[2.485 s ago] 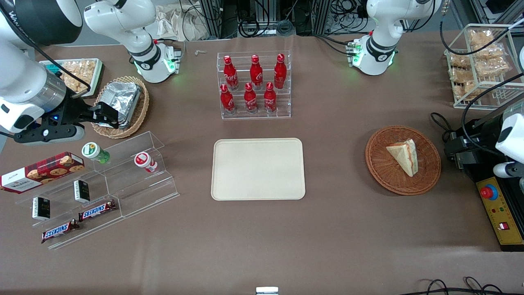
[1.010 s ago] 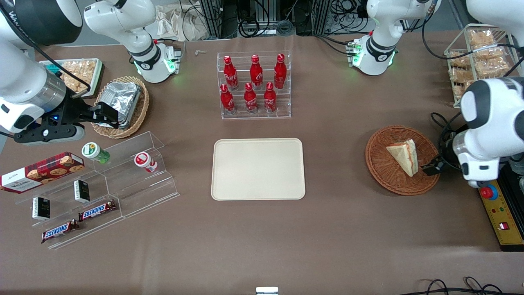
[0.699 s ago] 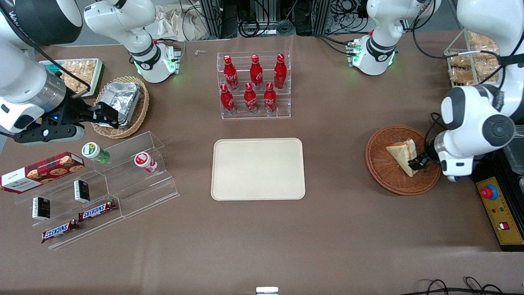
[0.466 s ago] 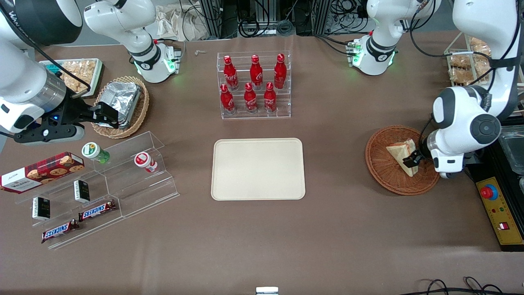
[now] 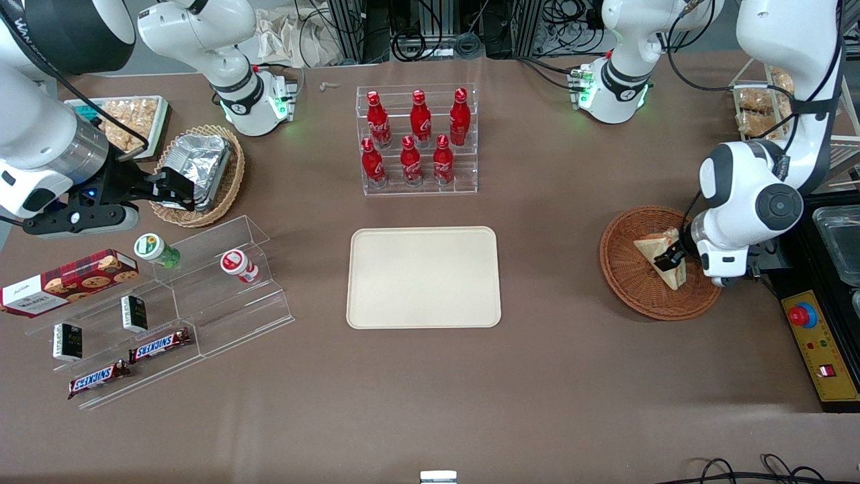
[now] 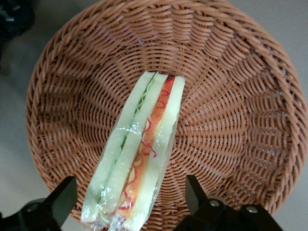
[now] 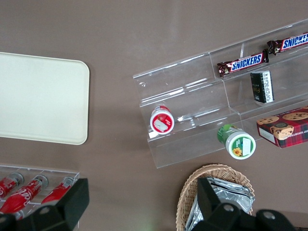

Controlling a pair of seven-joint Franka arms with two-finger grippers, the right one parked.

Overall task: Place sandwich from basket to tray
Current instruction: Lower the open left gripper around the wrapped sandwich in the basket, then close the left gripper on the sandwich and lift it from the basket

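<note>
The sandwich (image 5: 652, 251), a wrapped white-bread wedge with red and green filling, lies in the round reddish-brown wicker basket (image 5: 631, 286) toward the working arm's end of the table. My left gripper (image 5: 672, 260) hangs just above the sandwich's wide end, open. In the left wrist view the sandwich (image 6: 144, 144) rests on the basket (image 6: 231, 96) with its cut edge up, and the gripper (image 6: 130, 202) straddles it, one black finger (image 6: 62, 199) on each side, neither touching. The cream tray (image 5: 423, 277) lies bare at the table's middle, also seen as the tray (image 7: 38, 98) from the parked arm.
A clear rack of red cola bottles (image 5: 418, 141) stands farther from the camera than the tray. A control box with a red button (image 5: 816, 343) sits beside the basket at the table's edge. Acrylic shelves with snacks (image 5: 168, 302) and a tan basket holding foil (image 5: 201, 171) lie toward the parked arm's end.
The left arm swung in from the table's edge and moved over the basket. Its gripper came down to above the sandwich. The sandwich has not moved.
</note>
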